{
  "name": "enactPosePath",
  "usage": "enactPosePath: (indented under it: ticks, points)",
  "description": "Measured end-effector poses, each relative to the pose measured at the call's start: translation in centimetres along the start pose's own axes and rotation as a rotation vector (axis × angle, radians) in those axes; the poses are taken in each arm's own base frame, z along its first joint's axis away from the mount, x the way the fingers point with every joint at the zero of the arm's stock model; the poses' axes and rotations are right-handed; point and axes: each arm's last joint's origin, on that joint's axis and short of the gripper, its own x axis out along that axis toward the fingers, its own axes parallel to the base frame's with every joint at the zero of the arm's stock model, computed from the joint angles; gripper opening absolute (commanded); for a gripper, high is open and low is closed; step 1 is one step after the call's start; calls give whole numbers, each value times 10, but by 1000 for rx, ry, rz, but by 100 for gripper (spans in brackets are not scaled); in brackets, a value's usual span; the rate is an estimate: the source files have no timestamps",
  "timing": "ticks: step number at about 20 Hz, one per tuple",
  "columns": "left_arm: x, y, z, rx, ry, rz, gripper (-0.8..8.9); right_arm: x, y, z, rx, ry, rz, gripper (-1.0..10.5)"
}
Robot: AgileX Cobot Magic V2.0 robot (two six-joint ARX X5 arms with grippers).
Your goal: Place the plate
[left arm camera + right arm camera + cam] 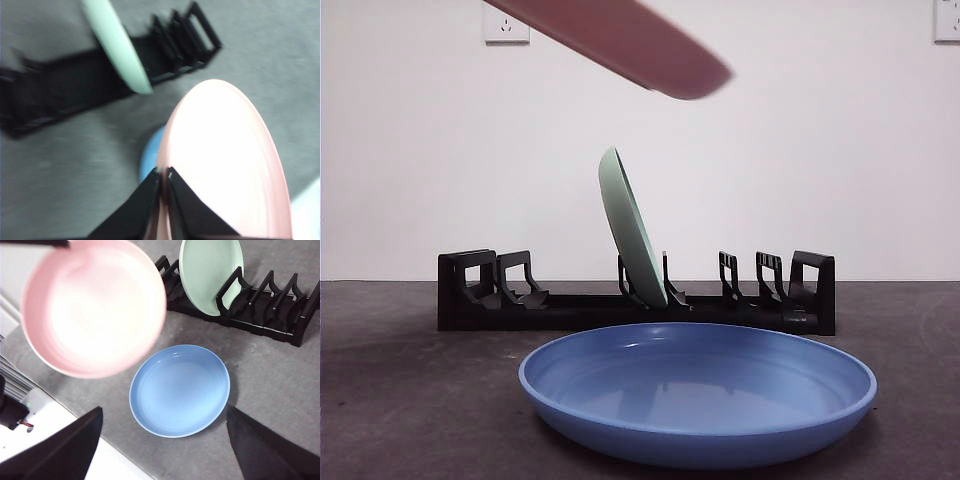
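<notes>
The left gripper [164, 175] shows as two matte black jaws, each a flat wedge that tapers to a narrow tip; the two tips sit almost together, parted by a thin pale seam. The right gripper [160, 440] shows two broader black jaws, likewise plain and triangular, with smooth unmarked faces and straight edges, spread wide. No screws, labels or cables can be made out on either pair; the surfaces look dull rather than glossy.
</notes>
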Motion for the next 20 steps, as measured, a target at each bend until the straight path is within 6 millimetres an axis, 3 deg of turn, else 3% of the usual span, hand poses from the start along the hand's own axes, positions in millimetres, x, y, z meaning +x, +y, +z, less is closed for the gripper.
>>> enactPosePath:
  ticks: [9, 14, 20]
  points:
    - [95, 24, -56, -127, 55, -125, 9, -3, 2, -4, 49, 4, 0, 393]
    - [125, 34, -82, -193, 1, -141, 9, -3, 2, -4, 57, 4, 0, 393]
    - [144, 41, -100, -273, -2, -147, 9, -3, 2, -4, 55, 0, 1, 393]
